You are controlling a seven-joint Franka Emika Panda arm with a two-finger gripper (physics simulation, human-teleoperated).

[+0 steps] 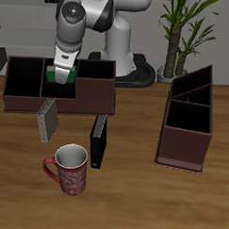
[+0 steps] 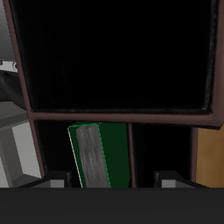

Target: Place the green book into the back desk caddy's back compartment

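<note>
Quick count of what's on the table (image 1: 131,207): two brown desk caddies, three books, one mug. The back desk caddy (image 1: 89,101) is the long low one showing its long side, with three black-lined sections in a row. The other caddy (image 1: 187,124) sits well apart from it, seen end-on with slanted sides. Books: the green book (image 1: 60,76), a grey book (image 1: 47,120) standing upright in front of the long caddy, and a black book (image 1: 98,142) standing just in front of that same caddy, nearer the table's front edge. The red patterned mug (image 1: 69,168) stands close to the front edge, between the grey and black books but nearer the camera. There's also a potted plant (image 1: 186,30) behind the table.

The gripper (image 1: 61,74) hangs right over the back compartment (image 1: 59,84), the narrow middle section, with its fingers wide open and the green book loose in the compartment below. In the wrist view the green book (image 2: 99,156) shows its green cover and grey-white page edge, reaching down into the narrow black slot (image 2: 83,140) with the slot walls on both sides. Can't tell if its lower edge touches the floor of the compartment.

No readable writing or labels on anything, the mug just has a pattern.
</note>
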